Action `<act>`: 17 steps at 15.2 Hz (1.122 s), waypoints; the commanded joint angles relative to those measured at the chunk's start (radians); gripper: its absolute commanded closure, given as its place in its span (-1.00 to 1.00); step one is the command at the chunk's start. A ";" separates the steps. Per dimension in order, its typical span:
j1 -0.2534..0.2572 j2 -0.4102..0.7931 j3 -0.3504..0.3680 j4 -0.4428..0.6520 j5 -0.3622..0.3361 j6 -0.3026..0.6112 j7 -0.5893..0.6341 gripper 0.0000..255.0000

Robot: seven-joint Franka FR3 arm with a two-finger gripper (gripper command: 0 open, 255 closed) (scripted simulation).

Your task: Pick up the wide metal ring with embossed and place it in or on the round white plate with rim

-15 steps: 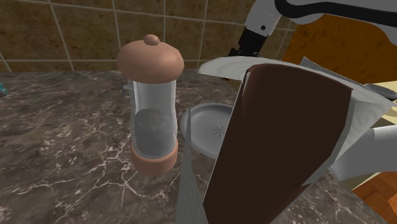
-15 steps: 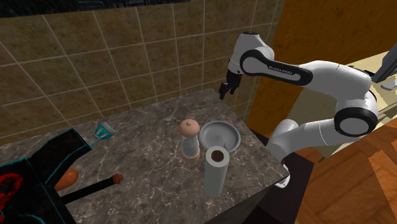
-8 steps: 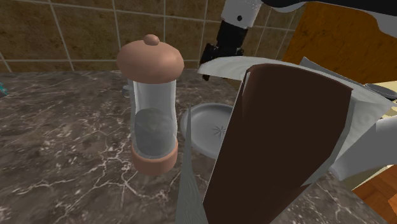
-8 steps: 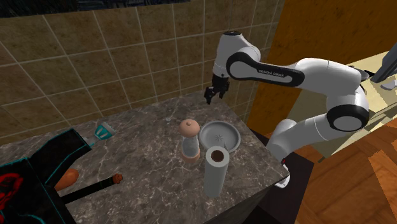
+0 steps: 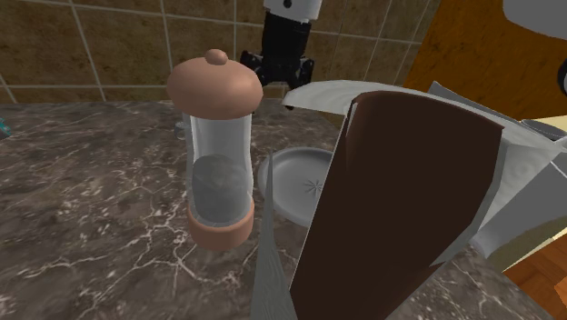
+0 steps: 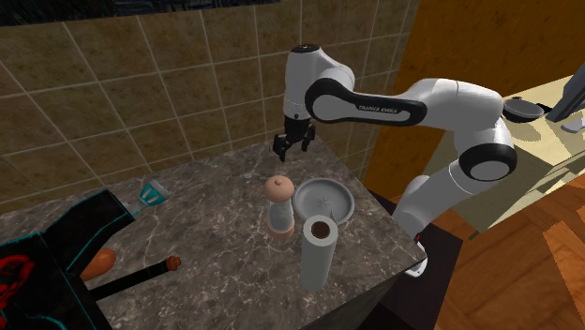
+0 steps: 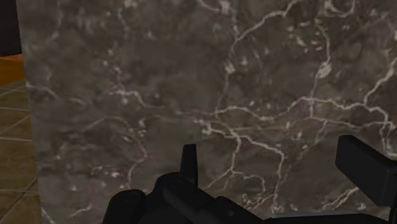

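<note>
Plate (round, grey, rimmed) is sitting on the marble counter, just beside the pepper grinder and the paper roll. I am holding my claw wide open over bare marble, gripping nothing. Where the ring is lying, I cannot tell

Our arm bends at the elbow and stretches nearly level toward the second exterior view's left. At its end the white wrist turns straight down, so our tool hangs pointing downward. In the shoulder view the tool is dark beneath the wrist. Its two black fingers stand well apart, clasping nothing.
</note>
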State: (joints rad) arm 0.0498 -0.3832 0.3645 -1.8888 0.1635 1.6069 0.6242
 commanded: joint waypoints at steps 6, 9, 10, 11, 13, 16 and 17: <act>0.024 0.291 0.169 0.307 -0.111 -0.068 0.265 -1.00; 0.071 0.453 0.231 0.485 -0.202 -0.128 0.388 -1.00; 0.097 0.513 0.246 0.554 -0.239 -0.155 0.428 -1.00; 0.130 0.577 0.258 0.630 -0.277 -0.185 0.467 -1.00; 0.153 0.612 0.259 0.660 -0.298 -0.191 0.489 -1.00; 0.138 0.586 0.256 0.587 -0.281 -0.139 0.482 -1.00; 0.134 0.579 0.255 0.564 -0.277 -0.122 0.480 -1.00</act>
State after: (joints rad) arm 0.1867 0.1989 0.6204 -1.3072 -0.1155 1.4692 1.1058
